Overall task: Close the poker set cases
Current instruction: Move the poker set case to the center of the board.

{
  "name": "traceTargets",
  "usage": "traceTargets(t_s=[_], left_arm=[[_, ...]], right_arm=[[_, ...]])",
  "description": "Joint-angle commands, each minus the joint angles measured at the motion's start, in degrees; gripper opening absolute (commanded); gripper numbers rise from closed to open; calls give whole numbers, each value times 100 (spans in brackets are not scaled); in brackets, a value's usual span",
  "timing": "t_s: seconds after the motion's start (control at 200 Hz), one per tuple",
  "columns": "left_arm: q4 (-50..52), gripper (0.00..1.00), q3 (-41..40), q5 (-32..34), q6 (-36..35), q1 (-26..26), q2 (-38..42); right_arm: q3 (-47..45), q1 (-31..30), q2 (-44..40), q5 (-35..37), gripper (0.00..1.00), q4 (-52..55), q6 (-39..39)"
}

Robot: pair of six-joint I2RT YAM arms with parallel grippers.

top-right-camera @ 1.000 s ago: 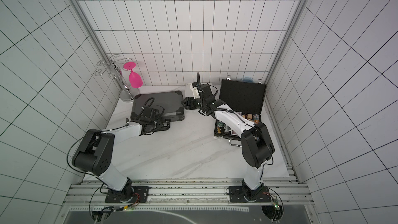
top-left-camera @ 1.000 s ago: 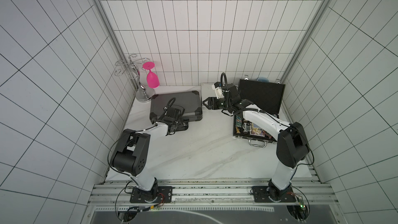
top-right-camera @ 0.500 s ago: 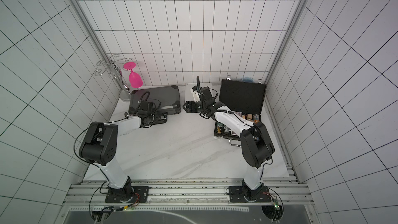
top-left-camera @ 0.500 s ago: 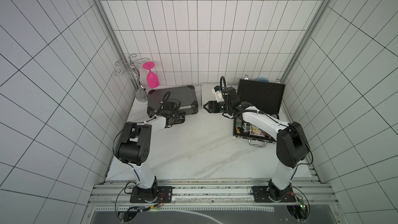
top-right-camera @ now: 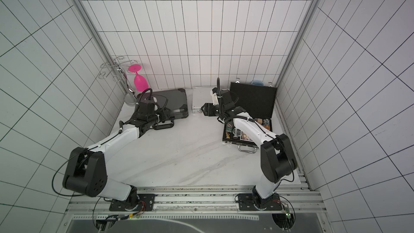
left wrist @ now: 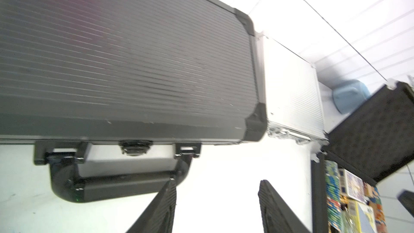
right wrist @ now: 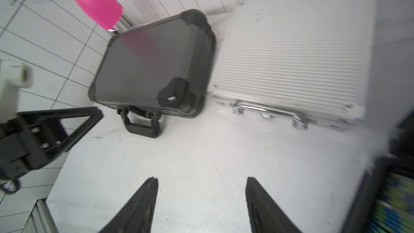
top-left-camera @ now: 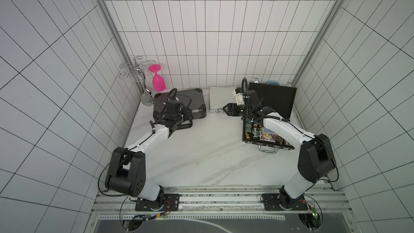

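Three poker set cases stand along the back. The wide dark grey case (top-left-camera: pixel 179 103) (left wrist: pixel 123 63) lies shut at the back left. The small silver case (top-left-camera: pixel 220 99) (right wrist: pixel 291 52) lies shut beside it. The black case (top-left-camera: pixel 275 101) on the right is open, with its lid upright and chips and cards showing in its base (top-left-camera: pixel 264 135). My left gripper (left wrist: pixel 217 182) (top-left-camera: pixel 186 119) is open and empty, its fingertips well above the grey case's handle (left wrist: pixel 112 187). My right gripper (right wrist: pixel 201 179) (top-left-camera: pixel 225 108) is open and empty over the table in front of the silver case.
A pink glass (top-left-camera: pixel 158 79) hangs upside down on a chrome rack (top-left-camera: pixel 143 90) in the back left corner. A light blue object (top-left-camera: pixel 273 82) sits behind the black case's lid. Tiled walls close in on three sides.
The dark grey case's lid has stayed flat shut. My left arm reached back, then rose above the handle. The right gripper shifted slightly right and narrowed a little.
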State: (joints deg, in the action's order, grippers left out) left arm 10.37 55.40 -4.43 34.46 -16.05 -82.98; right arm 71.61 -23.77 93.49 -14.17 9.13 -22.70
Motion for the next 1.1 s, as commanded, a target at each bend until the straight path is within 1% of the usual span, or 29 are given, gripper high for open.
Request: traceTargets(t_s=[0.0,0.055,0.12,0.17,0.215,0.325,0.44,0.59,0.75,0.969,1.029,1.099], left_arm=[[297,59,-282,73,-191,-392,310],[347,59,-306,81,-268,-528,303],[480,59,-277,65,-349,-611,200],[537,59,-271,10,-369,-635,114],[536,59,-291,-68,-367,-644,68],[444,59,-369,-178,-373,-671,19],[399,59,-389,-262,-392,-706,-59],[412,59,-456,-312,-351,-763,-63],[358,59,-600,-340,-271,-805,44],[445,59,-465,-375,-297,-815,128],[524,59,-395,-366,-329,-820,163],[596,59,-333,-367,-377,-813,224]], right_arm=[[-753,504,-63,646,57,261,-182],[-942,547,32,791,50,263,-153],[-1083,525,194,767,32,323,-129],[-1208,478,265,803,27,377,-145],[-1359,418,226,893,27,367,-197],[-1656,306,38,1121,30,264,-309],[-1550,175,170,1476,31,528,-306],[-1482,62,369,1725,32,678,-319],[-1373,-22,513,1889,31,748,-356],[-1249,-166,767,1925,30,763,-539],[-1258,-223,824,1936,28,757,-614],[-1315,-267,811,2001,23,745,-728]])
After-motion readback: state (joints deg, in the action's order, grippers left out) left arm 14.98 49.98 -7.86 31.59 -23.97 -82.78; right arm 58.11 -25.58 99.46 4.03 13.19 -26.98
